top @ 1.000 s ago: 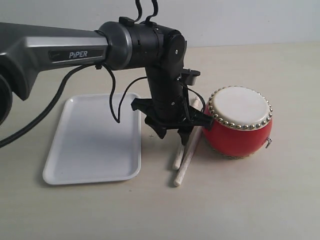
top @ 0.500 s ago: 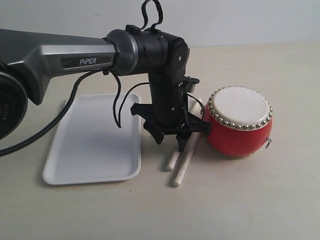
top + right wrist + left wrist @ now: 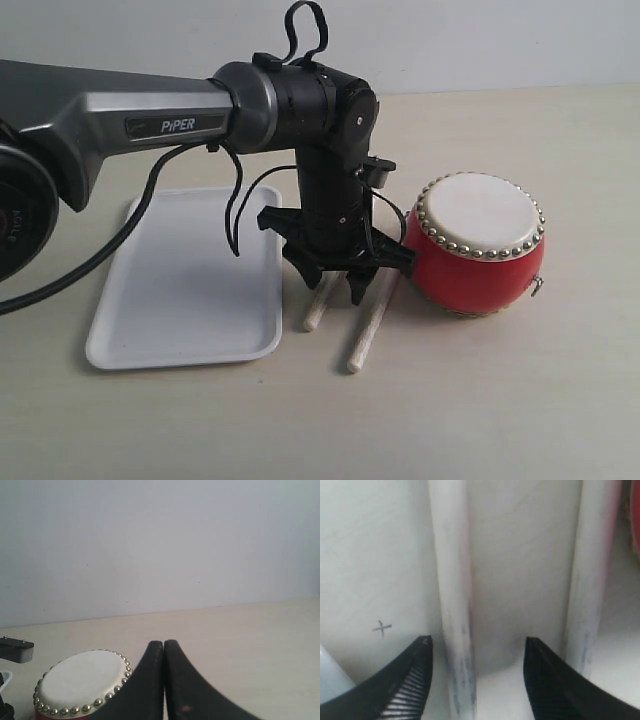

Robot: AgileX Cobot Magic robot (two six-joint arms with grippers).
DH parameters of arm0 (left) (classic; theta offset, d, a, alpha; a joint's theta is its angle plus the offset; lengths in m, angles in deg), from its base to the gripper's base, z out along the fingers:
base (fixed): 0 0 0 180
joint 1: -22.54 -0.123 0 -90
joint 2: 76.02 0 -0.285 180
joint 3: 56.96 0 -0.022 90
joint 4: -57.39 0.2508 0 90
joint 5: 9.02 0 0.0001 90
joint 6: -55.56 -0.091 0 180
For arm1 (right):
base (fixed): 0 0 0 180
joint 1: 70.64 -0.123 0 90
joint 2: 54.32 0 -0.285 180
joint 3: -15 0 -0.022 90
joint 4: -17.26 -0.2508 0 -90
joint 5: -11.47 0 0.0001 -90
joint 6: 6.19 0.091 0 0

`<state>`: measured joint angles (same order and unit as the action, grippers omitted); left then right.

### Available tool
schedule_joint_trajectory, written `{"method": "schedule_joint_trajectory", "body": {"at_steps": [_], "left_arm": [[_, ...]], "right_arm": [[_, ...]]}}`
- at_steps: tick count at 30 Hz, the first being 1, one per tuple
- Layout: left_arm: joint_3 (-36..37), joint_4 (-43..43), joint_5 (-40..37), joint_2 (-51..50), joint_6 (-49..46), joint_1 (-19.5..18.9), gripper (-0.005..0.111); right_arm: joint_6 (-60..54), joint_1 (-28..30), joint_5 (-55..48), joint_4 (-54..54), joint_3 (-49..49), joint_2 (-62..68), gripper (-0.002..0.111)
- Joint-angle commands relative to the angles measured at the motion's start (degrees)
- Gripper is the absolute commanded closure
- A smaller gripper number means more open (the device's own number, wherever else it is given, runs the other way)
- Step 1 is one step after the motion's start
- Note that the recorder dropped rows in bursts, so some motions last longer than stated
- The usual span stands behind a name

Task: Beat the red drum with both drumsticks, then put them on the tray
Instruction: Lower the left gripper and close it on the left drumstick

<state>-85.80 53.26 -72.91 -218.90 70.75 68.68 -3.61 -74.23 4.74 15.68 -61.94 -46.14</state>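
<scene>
As viewed from outside, noted black left gripper (image 3: 338,285) low over two pale wooden drumsticks (image 3: 368,330) lying between flat white plastic tray (image 3: 180,290) and glossy red barrel drum (image 3: 478,250). Left wrist: confirmed jaws spread, one drumstick (image 3: 452,580) between them, ungripped. Right wrist: found right gripper (image 3: 164,652) pressed together, empty.

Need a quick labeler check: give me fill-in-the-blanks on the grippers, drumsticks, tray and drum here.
1. The left gripper is ____, straddling one drumstick.
2. Neither drumstick is on the tray; both lie on the ____.
3. The right gripper is ____ and empty.
4. In the exterior view the drum stands to the ____ of the tray.

Missing words: open; table; shut; right.
</scene>
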Motion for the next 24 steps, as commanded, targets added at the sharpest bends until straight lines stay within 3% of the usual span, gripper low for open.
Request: {"method": "schedule_joint_trajectory", "body": {"at_steps": [1, 24], "left_arm": [[-0.51, 0.46, -0.63, -0.69, -0.13, 0.09, 0.053], [-0.51, 0.46, -1.93, -1.53, -1.33, 0.09, 0.053]], "right_arm": [[-0.37, 0.29, 0.38, 0.0, -0.27, -0.4, 0.108], [-0.37, 0.29, 0.38, 0.0, -0.27, -0.4, 0.108]]}}
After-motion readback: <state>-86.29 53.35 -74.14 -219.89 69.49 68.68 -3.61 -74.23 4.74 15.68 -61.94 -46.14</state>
